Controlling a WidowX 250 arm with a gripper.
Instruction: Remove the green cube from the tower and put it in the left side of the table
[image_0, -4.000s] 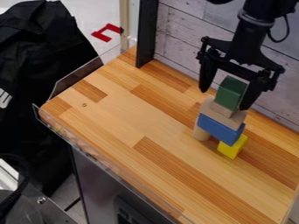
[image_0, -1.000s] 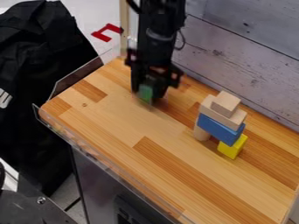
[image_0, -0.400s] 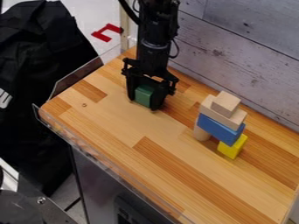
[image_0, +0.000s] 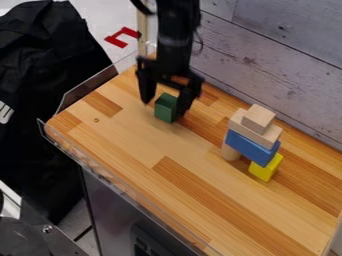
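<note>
Gripper (image_0: 165, 103): 2 fingers apart, 1 each side of the cube (image_0: 165, 108), their tips near its upper part. Cube stands on the counter (image_0: 137, 137), left of the tower (image_0: 250, 145) and well apart from it. Placement looks done; judged remaining step: lift clear.

Risks:
1. Off-line rise: a finger could catch the cube and drag or tip it.
2. Low swing toward the tower: contact could topple it, as the blocks sit skewed over 2 lower supports.

Surface: striped wood, clear guard (image_0: 120, 181) along the near edge. Room: plank wall (image_0: 280, 55) behind; black cloth (image_0: 47, 75) at left.
</note>
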